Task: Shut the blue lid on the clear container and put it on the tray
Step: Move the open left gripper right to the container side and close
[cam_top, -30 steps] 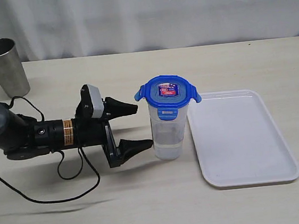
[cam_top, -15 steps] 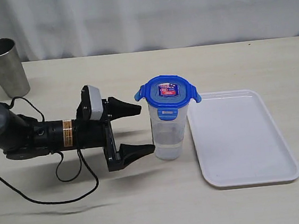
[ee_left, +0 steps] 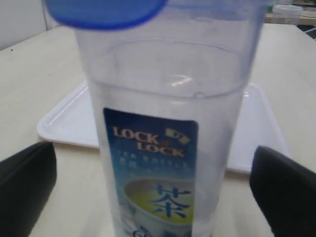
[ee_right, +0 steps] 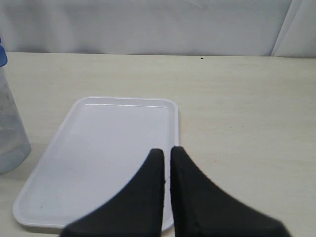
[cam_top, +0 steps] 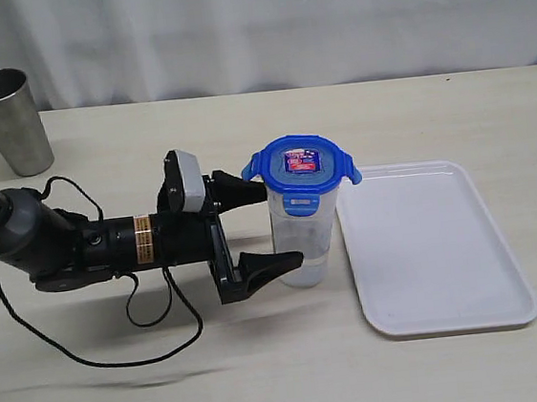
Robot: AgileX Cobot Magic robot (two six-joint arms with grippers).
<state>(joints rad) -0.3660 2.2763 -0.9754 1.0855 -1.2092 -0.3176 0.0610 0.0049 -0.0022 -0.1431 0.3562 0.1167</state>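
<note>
The clear container [cam_top: 302,245] stands upright on the table just left of the white tray [cam_top: 436,241], with the blue lid [cam_top: 298,164] sitting on its top. The lid's side tabs stick outward. My left gripper [cam_top: 283,222] lies low and horizontal, open, with one black finger on each side of the container's lower half. In the left wrist view the container [ee_left: 168,148] with its printed label fills the middle between the two fingers [ee_left: 27,190], apart from both. My right gripper [ee_right: 166,150] is shut and empty, hovering short of the tray [ee_right: 98,148].
A grey steel cup [cam_top: 10,118] stands at the far left back of the table. The left arm's black cable [cam_top: 121,356] loops on the table in front of the arm. A white curtain backs the scene.
The left gripper has slid right toward the container, and its open fingers now straddle it. The container, lid and tray have not moved.
</note>
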